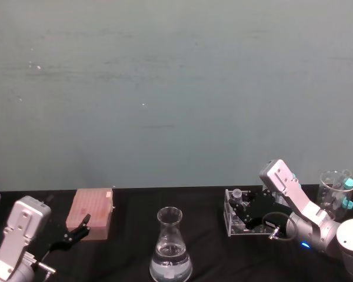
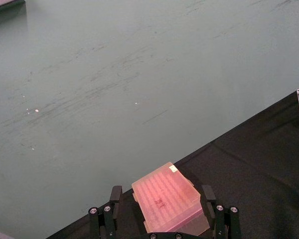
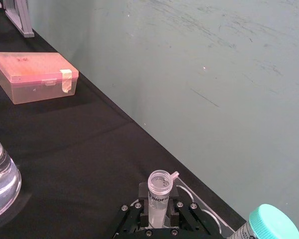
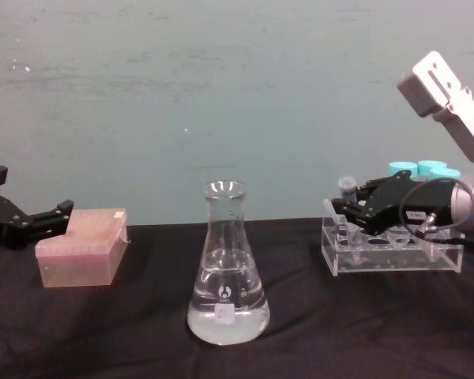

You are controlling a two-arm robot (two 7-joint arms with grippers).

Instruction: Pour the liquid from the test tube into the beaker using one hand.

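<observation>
- Grip first: the right gripper (image 4: 350, 210) has its fingers pressed on both sides of the test tube (image 3: 159, 185), just under the rim.
- Directly below it is the rack (image 4: 395, 257); lift straight up and keep the tube upright until it is free. How full the tube is cannot be told.
- Well off to the gripper's left stands the flask (image 4: 227, 276), holding some clear liquid; centre the rim over its narrow mouth, then tip slowly.
- Farthest off, the left gripper (image 2: 161, 199) idles with fingers apart by a pink box (image 4: 83, 245).
</observation>
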